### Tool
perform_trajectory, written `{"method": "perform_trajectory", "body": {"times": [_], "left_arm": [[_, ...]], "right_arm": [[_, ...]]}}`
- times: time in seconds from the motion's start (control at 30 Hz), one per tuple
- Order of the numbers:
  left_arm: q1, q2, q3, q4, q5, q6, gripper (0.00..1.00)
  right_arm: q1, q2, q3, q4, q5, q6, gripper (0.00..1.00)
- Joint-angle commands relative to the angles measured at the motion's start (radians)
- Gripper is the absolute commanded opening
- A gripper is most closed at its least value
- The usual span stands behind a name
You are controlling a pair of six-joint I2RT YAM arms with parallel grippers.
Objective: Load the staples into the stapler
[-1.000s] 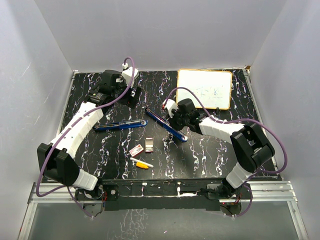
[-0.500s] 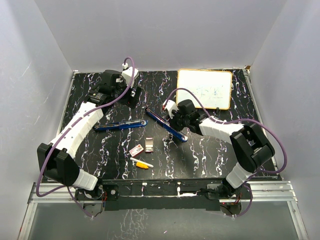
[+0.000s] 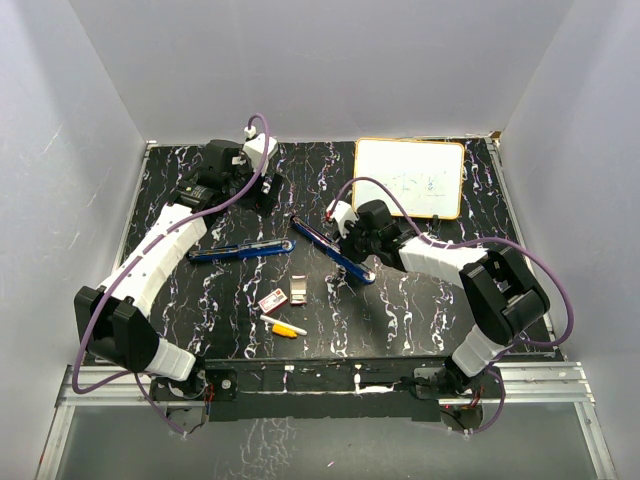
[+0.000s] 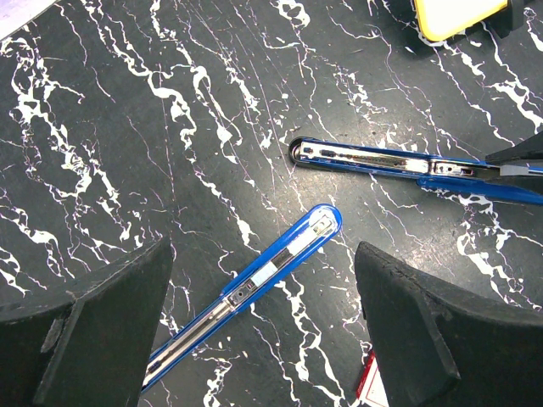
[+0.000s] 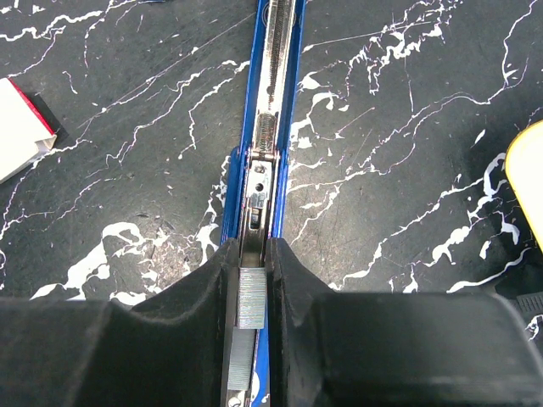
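The blue stapler lies apart in two long pieces: one (image 3: 240, 250) to the left, the other (image 3: 333, 250) with its metal channel (image 5: 273, 76) facing up. My right gripper (image 3: 350, 232) (image 5: 252, 254) is shut on a short silvery strip of staples (image 5: 252, 309), held right over that channel's middle. More staples (image 3: 297, 291) and their red-and-white box (image 3: 271, 300) (image 5: 21, 127) lie nearer the front. My left gripper (image 3: 265, 190) (image 4: 263, 331) hangs open above the table, empty, with both blue pieces (image 4: 254, 280) (image 4: 382, 161) below it.
A yellow-and-white marker (image 3: 285, 327) lies near the front, just below the box. A yellow-rimmed whiteboard (image 3: 409, 178) rests at the back right, its edge (image 5: 530, 178) close to my right gripper. White walls close in the black marbled table (image 3: 420, 300).
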Motion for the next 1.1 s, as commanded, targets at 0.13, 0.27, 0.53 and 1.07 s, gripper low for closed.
{"method": "perform_trajectory", "body": {"times": [0.13, 0.27, 0.53, 1.07], "left_arm": [[0.007, -0.058, 0.018, -0.011, 0.014, 0.008, 0.87], [0.007, -0.059, 0.019, -0.011, 0.014, 0.009, 0.87], [0.007, -0.057, 0.02, -0.011, 0.014, 0.008, 0.87], [0.008, -0.057, 0.02, -0.011, 0.013, 0.009, 0.87]], "right_arm": [[-0.012, -0.044, -0.021, 0.091, -0.051, 0.0, 0.1], [-0.018, -0.04, -0.024, 0.092, -0.078, -0.007, 0.1], [-0.043, -0.046, -0.032, 0.099, -0.137, -0.02, 0.1], [-0.069, -0.07, -0.073, 0.14, -0.223, -0.05, 0.11]]}}
